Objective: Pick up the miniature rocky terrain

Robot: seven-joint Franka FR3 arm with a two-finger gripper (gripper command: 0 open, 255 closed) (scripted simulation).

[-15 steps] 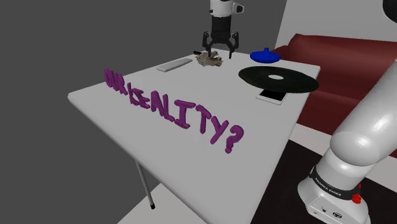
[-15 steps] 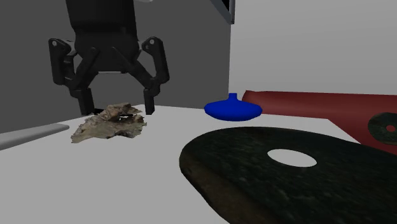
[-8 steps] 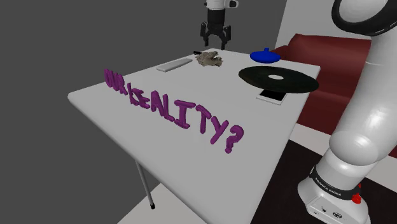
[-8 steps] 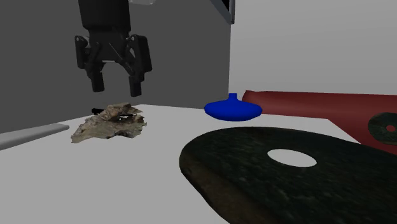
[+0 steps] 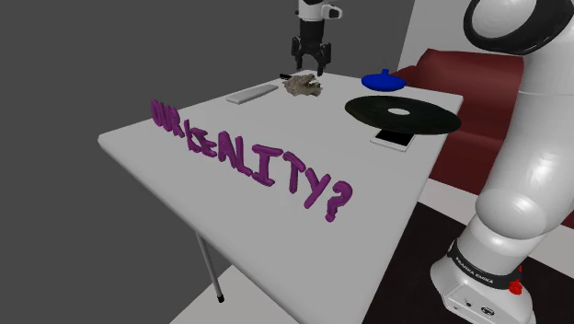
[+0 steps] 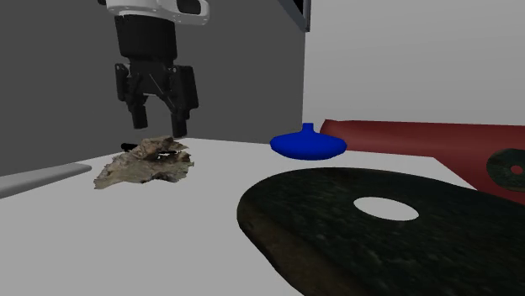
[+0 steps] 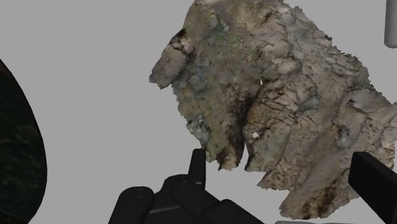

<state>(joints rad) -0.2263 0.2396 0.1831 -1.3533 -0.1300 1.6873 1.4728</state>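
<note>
Rocky terrain model (image 5: pixel 304 86) is lying flat at the far end of the white bench (image 5: pixel 184 175), its surface craggy brown and grey. The jaws are hanging just above it, spread apart and gripping nothing. From the wrist, the rock is showing between and beyond the two black fingers (image 7: pixel 197 167).

A grey bar (image 5: pixel 252 93) is lying just beside the rock on the shoulder view's left, and a small black object (image 6: pixel 128 145) is sitting right behind it. To the shoulder view's right, a flat blue vase (image 5: pixel 383 81) is standing apart from the rock. A black disc with a hole (image 5: pixel 402 114) is resting nearer, partly covering a white card (image 5: pixel 393 139). A dark red sofa (image 5: pixel 478 92) is standing beyond the bench.

Raised purple letters (image 5: pixel 248 161) are running across the near half of the bench. They are ending in "LITY?", while the first letters are too jumbled to read.
</note>
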